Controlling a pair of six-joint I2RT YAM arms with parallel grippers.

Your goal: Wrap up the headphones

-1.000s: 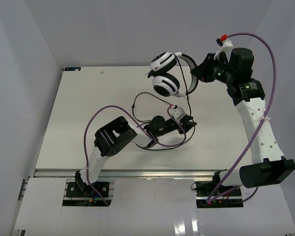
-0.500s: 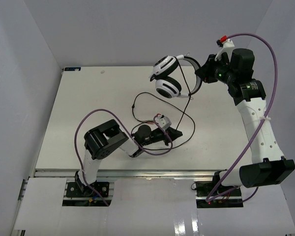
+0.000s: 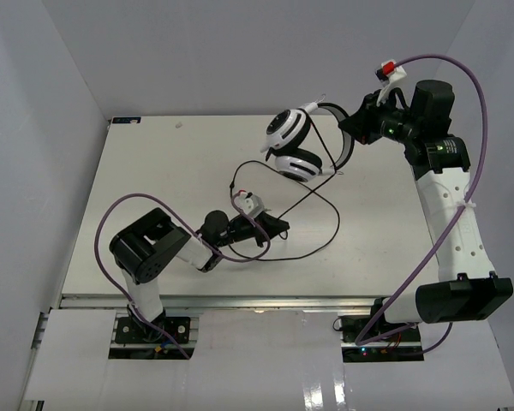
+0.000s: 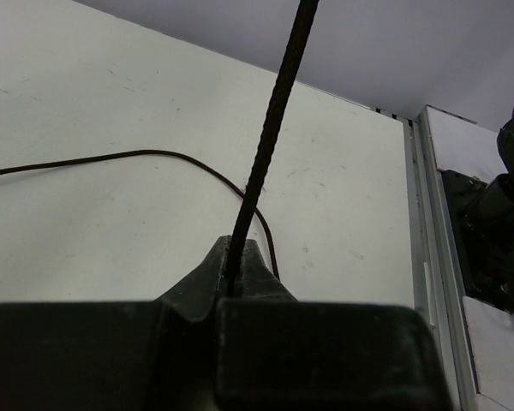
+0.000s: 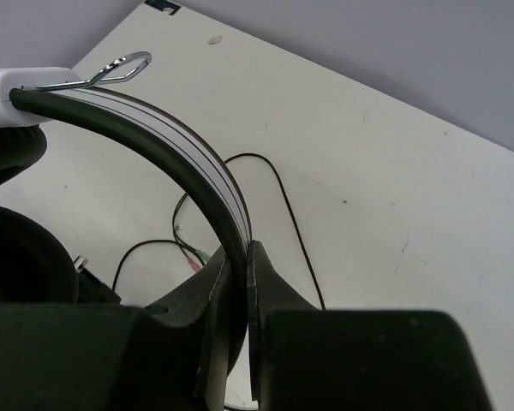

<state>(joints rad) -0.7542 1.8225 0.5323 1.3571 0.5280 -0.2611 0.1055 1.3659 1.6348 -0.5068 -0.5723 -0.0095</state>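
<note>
**Headphones (image 3: 291, 147) hanging from the right tool (image 3: 351, 128), left tool (image 3: 281, 226) clamped on the cord (image 3: 336, 218)**

Right tool is closed tight on the headband (image 5: 158, 128), one jaw on each side of it; the whole set is held up off the table (image 3: 154, 171), over the far right part; the two cups (image 3: 289, 128) hang out to the left of that tool, one above the other in the top view, white shells showing; in the right wrist view a black ear pad (image 5: 13, 248) fills the left edge.

Left tool sits low over the middle of the table, pointing right, jaws shut on the cord; in its own wrist view the cord comes out from between the tips and runs up and away in a straight line; another strand lies flat on the table just past the tips and curves off to the left.

Rest of the cord is loose on the table; a big loop swings out to the right of the left tool and comes back under it toward the near side; a smaller loop hangs just under the tips of that tool; one strand drops from the cups toward the big loop. Right wrist view shows little plug ends (image 5: 191, 253) lying on the table below the headband, too small to say more.

Purple cable (image 3: 146, 201) arcs around the left arm and passes close by the cord at the wrist; can't tell if they touch.
</note>
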